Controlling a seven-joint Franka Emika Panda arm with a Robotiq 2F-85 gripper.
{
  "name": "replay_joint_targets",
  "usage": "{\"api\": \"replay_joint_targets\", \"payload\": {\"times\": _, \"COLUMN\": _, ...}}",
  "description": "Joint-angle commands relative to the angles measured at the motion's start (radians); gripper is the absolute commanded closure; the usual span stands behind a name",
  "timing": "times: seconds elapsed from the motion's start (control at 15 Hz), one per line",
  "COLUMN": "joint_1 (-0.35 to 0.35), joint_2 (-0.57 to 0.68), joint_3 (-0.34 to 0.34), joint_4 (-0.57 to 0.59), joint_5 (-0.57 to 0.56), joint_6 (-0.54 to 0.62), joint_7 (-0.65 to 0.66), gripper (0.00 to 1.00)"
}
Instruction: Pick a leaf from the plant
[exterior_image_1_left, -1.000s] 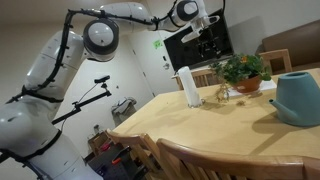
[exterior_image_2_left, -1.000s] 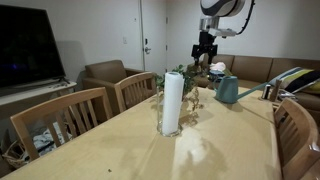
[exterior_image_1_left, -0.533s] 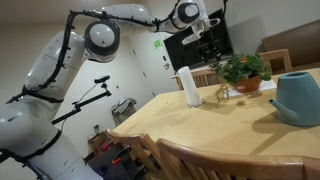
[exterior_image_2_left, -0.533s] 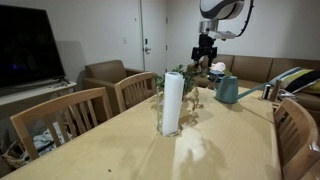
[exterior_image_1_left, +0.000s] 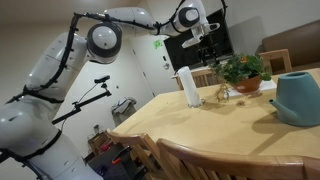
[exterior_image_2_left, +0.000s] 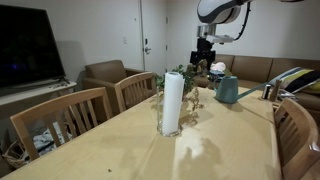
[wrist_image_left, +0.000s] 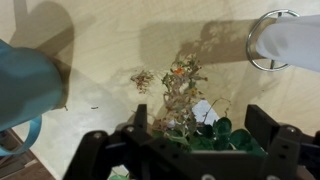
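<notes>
The plant (exterior_image_1_left: 243, 69) has dark green leaves and stands in a low orange-brown pot on the wooden table (exterior_image_1_left: 215, 128). In an exterior view (exterior_image_2_left: 188, 86) it is partly hidden behind the white cylinder. In the wrist view its green leaves (wrist_image_left: 214, 131) and some dry twigs lie right below the camera. My gripper (wrist_image_left: 200, 138) is open, with the leaves below its fingers. In both exterior views the gripper (exterior_image_1_left: 207, 40) (exterior_image_2_left: 203, 66) hangs above the plant. I cannot tell if it touches a leaf.
A tall white cylinder (exterior_image_1_left: 188, 87) (exterior_image_2_left: 172, 103) (wrist_image_left: 286, 40) stands next to the plant. A teal-blue watering can (exterior_image_1_left: 298, 98) (exterior_image_2_left: 228, 90) (wrist_image_left: 25, 88) is on its other side. Wooden chairs (exterior_image_2_left: 75, 115) line the table. A dark TV (exterior_image_1_left: 200, 45) is behind.
The arm has shifted slightly and the gripper has moved a little above the plant. The plant, cylinder and can have not moved.
</notes>
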Motion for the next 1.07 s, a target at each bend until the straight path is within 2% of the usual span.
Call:
{"api": "replay_joint_targets", "payload": {"times": 0.0, "joint_1": 0.006, "joint_2": 0.013, "joint_3": -0.003, "joint_4": 0.018, "joint_5": -0.006, "joint_6": -0.022, "joint_7": 0.005, "gripper": 0.00}}
{"api": "replay_joint_targets", "payload": {"times": 0.6, "joint_1": 0.011, "joint_2": 0.024, "joint_3": -0.006, "joint_4": 0.014, "joint_5": -0.009, "joint_6": -0.014, "joint_7": 0.013, "gripper": 0.00}}
{"api": "replay_joint_targets", "payload": {"times": 0.67, "joint_1": 0.011, "joint_2": 0.024, "joint_3": -0.006, "joint_4": 0.013, "joint_5": -0.009, "joint_6": -0.013, "joint_7": 0.012, "gripper": 0.04}}
{"api": "replay_joint_targets", "payload": {"times": 0.8, "joint_1": 0.012, "joint_2": 0.023, "joint_3": -0.007, "joint_4": 0.011, "joint_5": -0.009, "joint_6": -0.011, "joint_7": 0.013, "gripper": 0.24}}
{"api": "replay_joint_targets", "payload": {"times": 1.0, "joint_1": 0.015, "joint_2": 0.021, "joint_3": -0.008, "joint_4": 0.009, "joint_5": -0.010, "joint_6": -0.008, "joint_7": 0.012, "gripper": 0.47}}
